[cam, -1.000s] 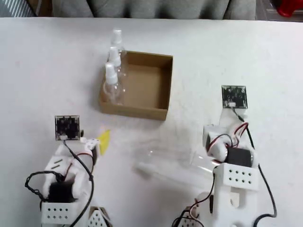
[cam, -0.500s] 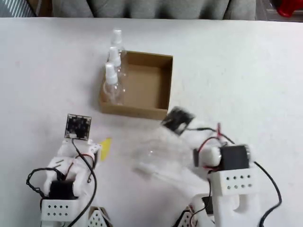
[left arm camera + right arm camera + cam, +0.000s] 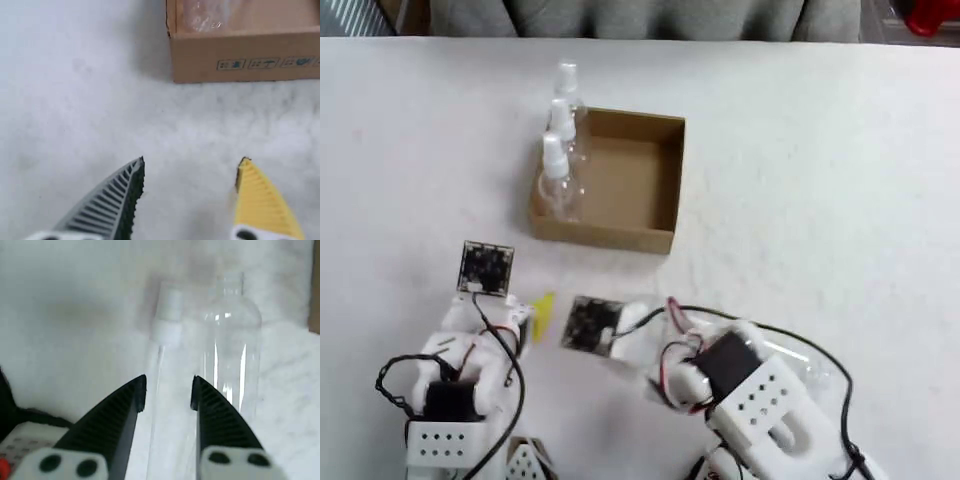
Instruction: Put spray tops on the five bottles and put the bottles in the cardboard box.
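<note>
My L jaws, one grey and one yellow, are spread wide over bare counter at the near left. They face the cardboard box, which sits farther off toward the ctr. Three capped bottles stand upright in a row inside the box, along its left wall. My R arm sits angled across the near ctr, w/ its wrist end just right of my L arm. R jaws are partly spread, tips on either side of the thin tube of a loose spray top that lies flat on the counter. Can't tell if they touch the tube. An uncapped clear bottle lies on its side just beside that spray top, neck pointing the same way as the spray head, on the counter outside the box.
</note>
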